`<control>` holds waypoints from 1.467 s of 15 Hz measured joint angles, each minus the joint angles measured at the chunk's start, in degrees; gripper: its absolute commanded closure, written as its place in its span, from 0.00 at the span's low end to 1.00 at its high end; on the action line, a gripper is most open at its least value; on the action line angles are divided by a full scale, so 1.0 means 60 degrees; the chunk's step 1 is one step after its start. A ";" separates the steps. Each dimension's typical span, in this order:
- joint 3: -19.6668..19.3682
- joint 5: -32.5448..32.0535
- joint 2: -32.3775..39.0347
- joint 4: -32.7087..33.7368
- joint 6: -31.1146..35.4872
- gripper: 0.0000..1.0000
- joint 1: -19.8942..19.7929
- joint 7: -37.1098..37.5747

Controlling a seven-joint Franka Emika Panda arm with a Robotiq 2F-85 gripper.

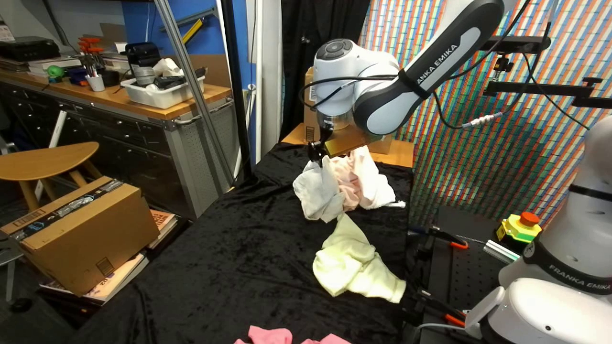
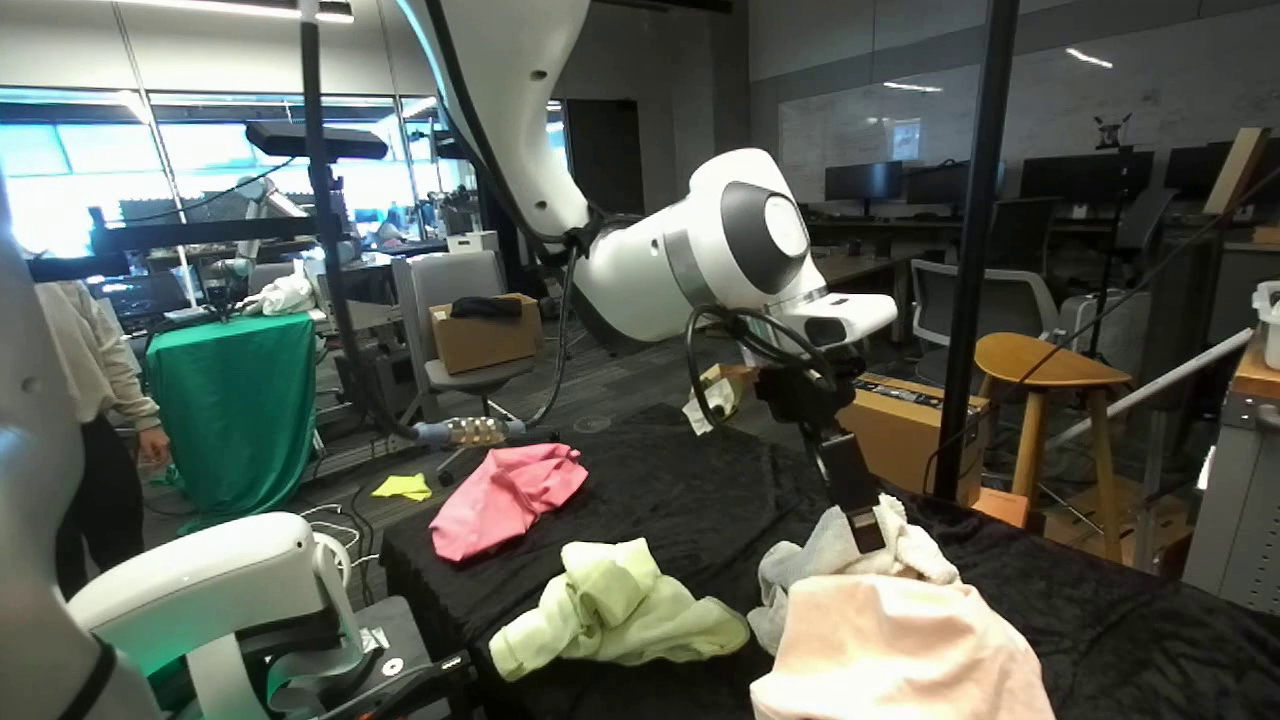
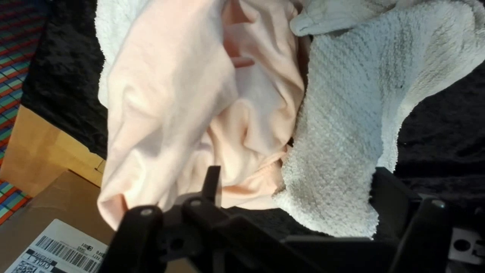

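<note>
Above the black cover: the gripper is pointing down, its fingers standing wide apart, gripping nothing.
Grey-white cloth: is lying between the fingertips, its long axis running away from them, one edge seemingly touching the finger at the wrist view's right.
Peach cloth: is lying beside it, toward the opposite finger.

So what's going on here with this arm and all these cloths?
A robot arm has its gripper close to a light grey cloth, with a peach cloth right beside it. The jaws stand wide open and nothing looks gripped, though I can't tell whether they touch the grey one. A crumpled yellow-green cloth and a pink cloth also lie on the black-covered table.
</note>
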 measured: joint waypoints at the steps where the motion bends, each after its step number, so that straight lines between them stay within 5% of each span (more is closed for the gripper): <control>1: 0.0051 0.0193 -0.0109 -0.0054 -0.0011 0.00 -0.0009 -0.0189; 15: 0.1488 0.4701 -0.1215 -0.1544 -0.0694 0.00 0.0008 -0.4891; 22: 0.2106 0.6376 -0.0929 -0.1909 -0.0736 0.00 0.0344 -0.5327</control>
